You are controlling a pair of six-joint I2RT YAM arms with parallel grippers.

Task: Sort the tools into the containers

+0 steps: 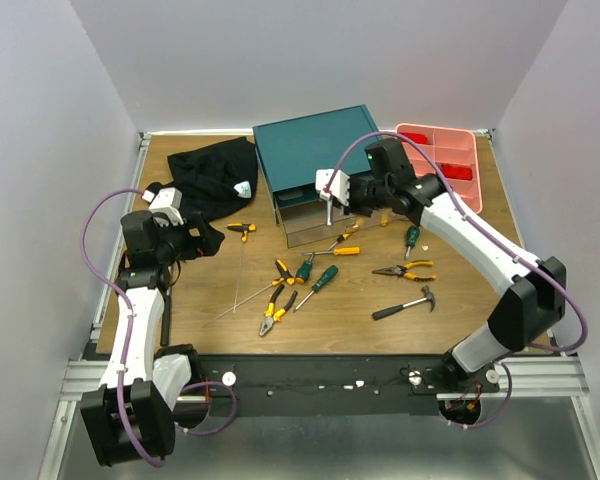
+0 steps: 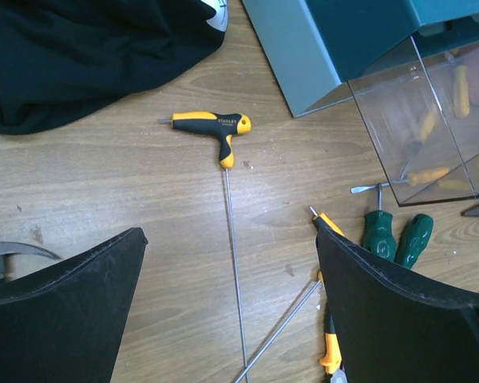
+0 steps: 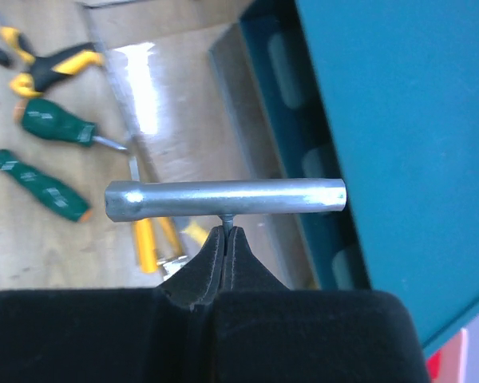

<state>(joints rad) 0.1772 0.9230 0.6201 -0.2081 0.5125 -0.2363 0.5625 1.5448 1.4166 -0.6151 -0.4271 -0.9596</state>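
Your right claw (image 3: pixel 223 233) is pinched together on the thin stem of a steel T-bar (image 3: pixel 223 198), whose round crossbar lies level across the fingertips. You are holding it in the air right at the front of the teal cabinet (image 1: pixel 315 150), above the clear drawer (image 1: pixel 302 226) that stands pulled out over the bench (image 1: pixel 460 315). In the right wrist view the cabinet's teal wall fills the right side. In the left wrist view yellow handles show through the drawer's clear wall.

To the right of the cabinet, at the far corner, sits the pink tray (image 1: pixel 442 148), with something red in two of its compartments. The other tools lie loose on the wood in front of the drawer. There are two green screwdrivers (image 1: pixel 325 278) side by side, pliers (image 1: pixel 408 270) with orange-yellow grips to their right and more to their left, and a hammer (image 1: pixel 405 306) closest to the arm bases.

Your left claw (image 2: pixel 230 238) hangs with its fingers wide apart, gripping nothing, above the long shaft of a yellow-handled driver (image 2: pixel 215 124). The black cloth (image 1: pixel 215 170) lies bunched just beyond it, left of the cabinet.
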